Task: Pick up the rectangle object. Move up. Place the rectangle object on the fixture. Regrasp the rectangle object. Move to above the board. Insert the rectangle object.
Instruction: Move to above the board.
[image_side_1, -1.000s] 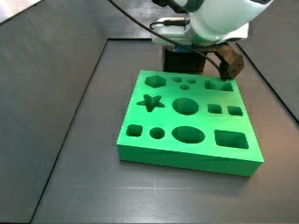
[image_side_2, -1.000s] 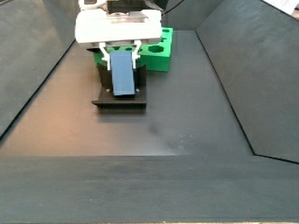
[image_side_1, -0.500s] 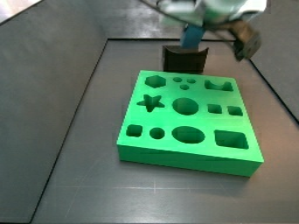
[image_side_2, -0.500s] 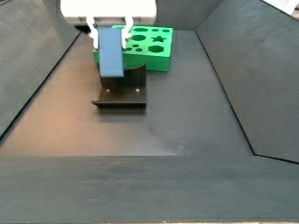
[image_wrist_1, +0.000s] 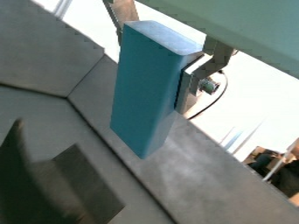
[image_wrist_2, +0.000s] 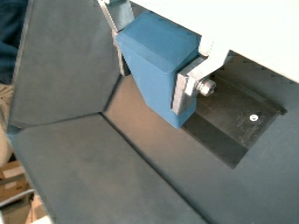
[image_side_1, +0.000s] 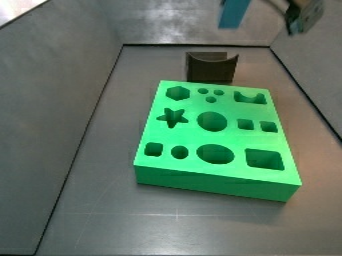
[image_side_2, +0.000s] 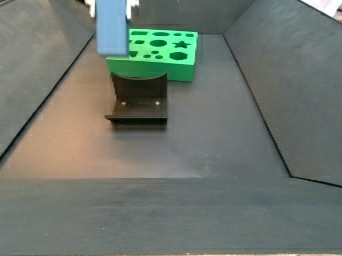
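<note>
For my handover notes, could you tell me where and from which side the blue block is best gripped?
Grip the blue block near its upper end, across its two narrow side faces, coming from above. It hangs upright and long, and the gripper holds it this way, jaws shut on its narrow sides, high above the fixture.

You have the gripper (image_wrist_2: 149, 63) high above the floor, small grey-blue rectangular block (image_wrist_2: 159, 52) between its fingers, well above the dark notched fixture (image_side_2: 138, 100). In a side view, the large green board with cut-out holes (image_side_1: 214, 135) lies just before the fixture.
</note>
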